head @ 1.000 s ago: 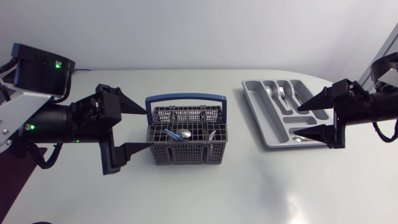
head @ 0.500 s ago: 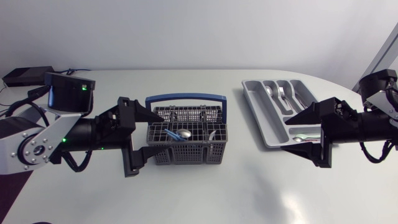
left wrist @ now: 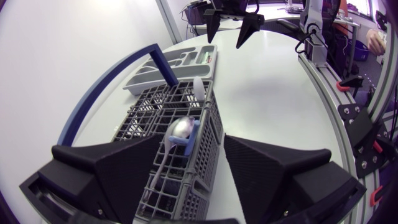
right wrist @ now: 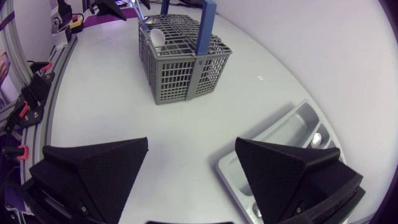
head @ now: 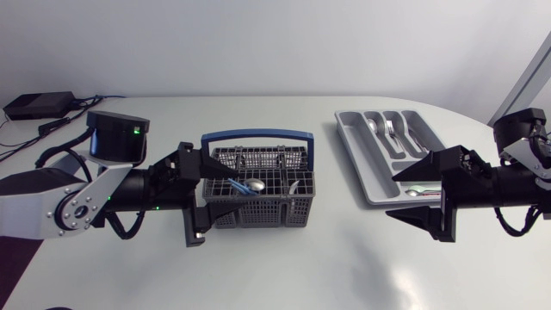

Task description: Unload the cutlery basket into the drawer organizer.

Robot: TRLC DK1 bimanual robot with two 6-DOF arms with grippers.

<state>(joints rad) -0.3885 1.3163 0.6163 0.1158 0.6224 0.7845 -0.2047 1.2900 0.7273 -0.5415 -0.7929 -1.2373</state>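
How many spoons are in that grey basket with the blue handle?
2. A metal spoon lies across the middle of the basket; a pale spoon stands at its end nearer the organizer. Others may be hidden below the walls.

A broad stretch of bare white tabletop (head: 344, 245) separates the grey plastic lattice cutlery basket (head: 258, 211) from the light grey plastic drawer organizer (head: 355, 164); the blue arched handle (head: 256, 135) spans the basket's length and bars entry from above along that line; the cells on its near side are open on top, with a metal spoon lying across them; the left gripper (head: 215, 202) spreads its fingers astride the basket's end; the right gripper (head: 392, 196), fingers wide, hangs over bare table just beside the organizer's corner.
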